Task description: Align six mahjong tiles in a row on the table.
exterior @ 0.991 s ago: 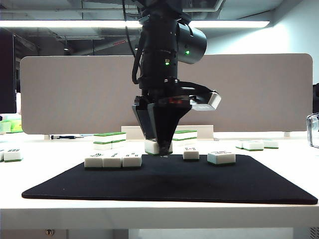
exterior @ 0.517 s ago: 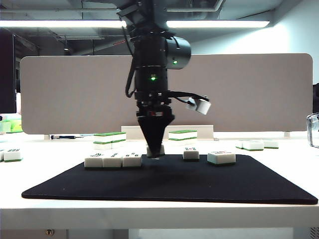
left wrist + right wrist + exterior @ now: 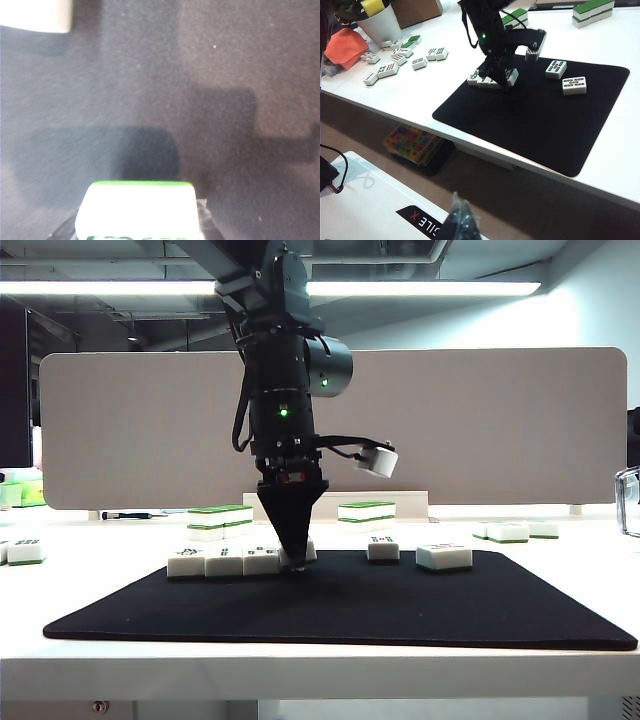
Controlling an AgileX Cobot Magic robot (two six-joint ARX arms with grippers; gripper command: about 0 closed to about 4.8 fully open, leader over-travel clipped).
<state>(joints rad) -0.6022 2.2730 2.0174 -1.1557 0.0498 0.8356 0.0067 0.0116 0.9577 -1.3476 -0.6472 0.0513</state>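
On the black mat (image 3: 400, 610) of the white table (image 3: 320, 665), three mahjong tiles (image 3: 225, 561) lie side by side in a row. My left gripper (image 3: 293, 558) points straight down at the row's right end, shut on a fourth tile (image 3: 303, 551) that is low over the mat. In the left wrist view that white tile (image 3: 142, 210) with its green edge sits between the jaws of the left gripper (image 3: 142, 222). Two more tiles (image 3: 383, 548) (image 3: 444, 556) lie apart on the mat to the right. My right gripper (image 3: 460, 215) is shut, off the table and higher than its top.
Green-topped tile stacks (image 3: 220, 520) (image 3: 366, 510) stand behind the mat, in front of the beige partition (image 3: 500, 430). Loose tiles (image 3: 395, 60), a white cup (image 3: 380, 25) and an orange cloth (image 3: 345, 45) lie off the mat beyond the row. More tiles (image 3: 510, 531) lie far right.
My left gripper has carried its tile to the left and down, from mid-mat to the right end of the three-tile row, and its wrist has rolled. The right arm has not moved.
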